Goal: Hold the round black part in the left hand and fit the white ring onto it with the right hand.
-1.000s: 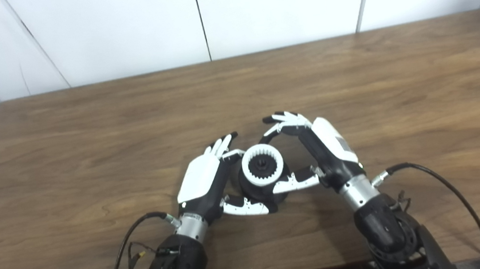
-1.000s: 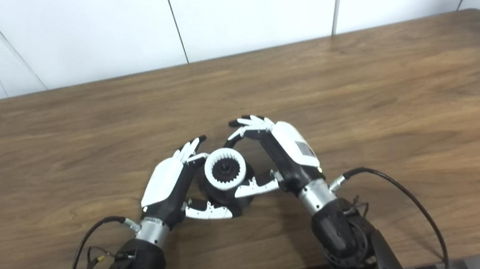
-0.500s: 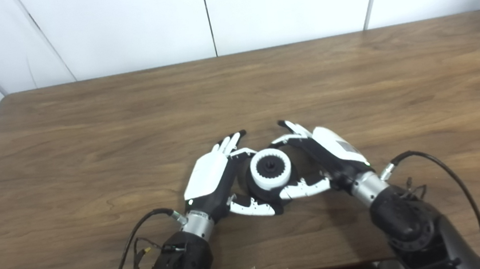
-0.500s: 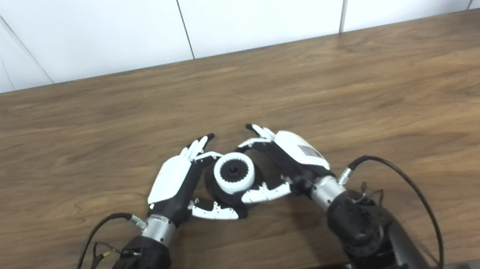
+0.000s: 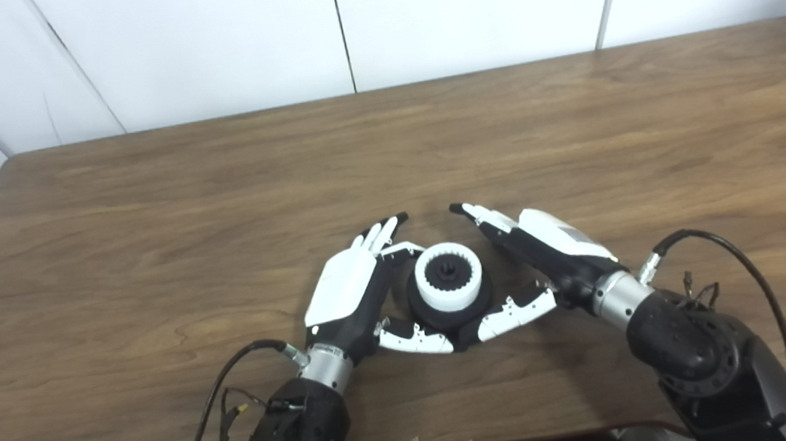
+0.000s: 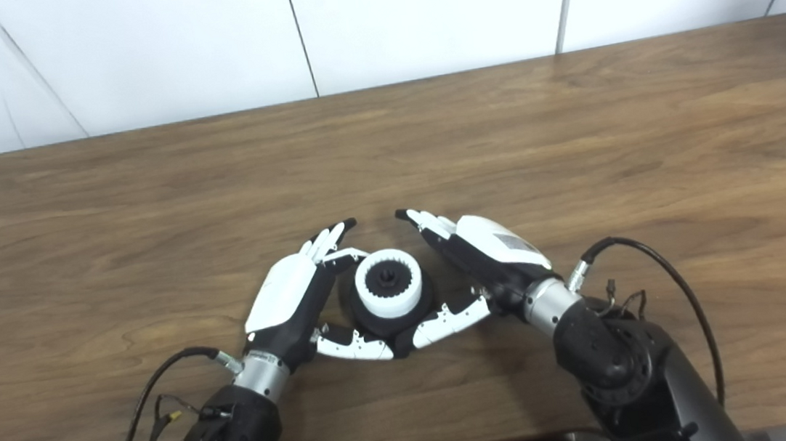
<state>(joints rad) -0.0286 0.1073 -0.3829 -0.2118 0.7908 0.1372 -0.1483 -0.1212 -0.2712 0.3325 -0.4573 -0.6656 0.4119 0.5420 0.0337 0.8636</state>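
Left eye view: the round black part (image 5: pixel 451 308) sits on the wooden table (image 5: pixel 145 224), between the two hands. The white ring (image 5: pixel 450 287) is seated on top of it, toothed inner edge showing. The left hand (image 5: pixel 350 294) cups the part from its own inner side, fingers extended past it and thumb curled under its near edge (actual grip hard to confirm). The right hand (image 5: pixel 550 255) lies just beside the part, fingers spread and straight, thumb tip near the base.

Right eye view: same layout. The ring (image 6: pixel 390 291) caps the black part (image 6: pixel 394 312); the right hand (image 6: pixel 491 250) holds nothing, palm facing the part.
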